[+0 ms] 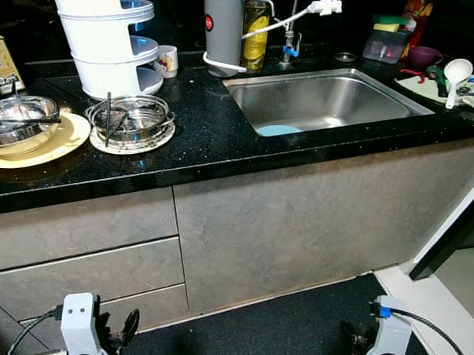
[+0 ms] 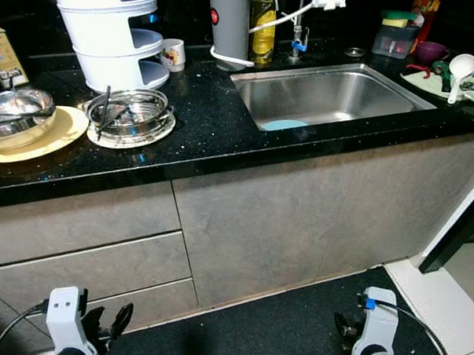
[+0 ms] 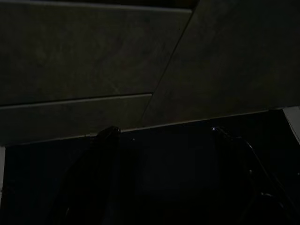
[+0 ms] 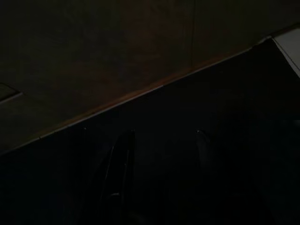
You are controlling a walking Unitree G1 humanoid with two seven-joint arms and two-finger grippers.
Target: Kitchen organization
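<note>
Black stone counter (image 1: 215,137) carries a steel sink (image 1: 327,99) with a blue dish (image 1: 278,130) lying inside, and at its left end two steel bowls (image 1: 129,118) on plates. Both arms hang idle near the floor — left gripper (image 1: 120,330) and right gripper (image 4: 161,154), fingers apart on each.

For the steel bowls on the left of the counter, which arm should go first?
Left, probably. The steel bowls and the wire-rimmed one sit on the counter's left side, above the left tool. The right tool hangs low below the sink, farther away.
</note>
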